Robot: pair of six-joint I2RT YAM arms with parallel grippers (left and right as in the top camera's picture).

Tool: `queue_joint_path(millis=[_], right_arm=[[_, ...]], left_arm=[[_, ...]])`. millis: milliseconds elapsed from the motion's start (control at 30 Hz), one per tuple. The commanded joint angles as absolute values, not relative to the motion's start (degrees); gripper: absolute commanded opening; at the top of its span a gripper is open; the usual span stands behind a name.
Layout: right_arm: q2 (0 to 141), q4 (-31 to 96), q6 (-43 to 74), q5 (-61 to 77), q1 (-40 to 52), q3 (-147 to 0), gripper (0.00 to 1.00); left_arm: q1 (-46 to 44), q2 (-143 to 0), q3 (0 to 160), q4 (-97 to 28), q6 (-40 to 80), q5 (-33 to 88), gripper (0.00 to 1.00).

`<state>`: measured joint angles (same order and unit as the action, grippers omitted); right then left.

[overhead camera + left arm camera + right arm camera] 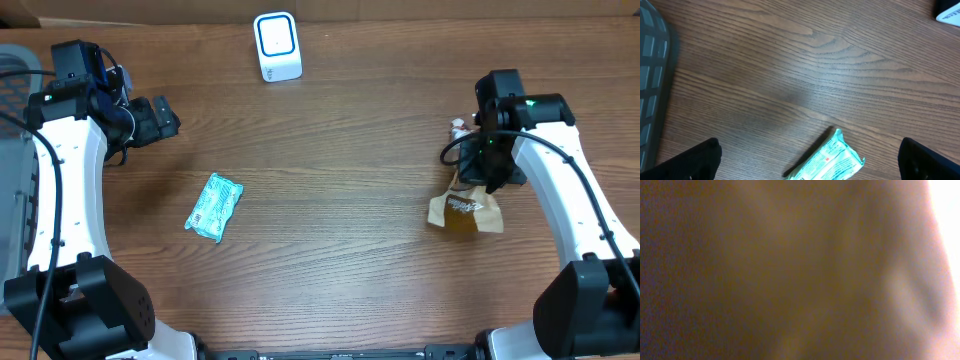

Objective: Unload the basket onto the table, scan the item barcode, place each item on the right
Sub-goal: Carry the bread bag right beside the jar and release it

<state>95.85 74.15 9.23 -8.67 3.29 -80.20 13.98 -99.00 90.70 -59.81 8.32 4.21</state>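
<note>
Wood-grain table (340,150) carries a white scanner (277,46) and green packet (214,207).

Even soft light; overhead, left wrist sharp.
Right wrist: all brown blur, white blowout rt edge.

I see scanner (277,46) at table's (340,130) far edge, ctr. Wrapped packet (214,207) lies left of ctr, nearer me than left gripper (168,114). Pouch (465,212) sits right, under right gripper (480,186).
</note>
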Motion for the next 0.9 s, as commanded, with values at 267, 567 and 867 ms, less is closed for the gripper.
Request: queue_joint_path(millis=[267,567,867], right_arm=[[101.67,71.59,10.50,-17.47,2.11,-80.18,0.12],[102.30,70.26,10.50,-19.97,2.11,-80.20,0.46],[102.28,71.68,10.50,-19.86,2.17,-84.44,0.60]], left_arm=[[13.82,-99.09,91.22,-59.75,7.68,4.03,1.00],[13.82,-99.09,91.22,-59.75,7.68,4.03,1.00],[13.82,-99.09,91.22,-59.75,7.68,4.03,0.99]])
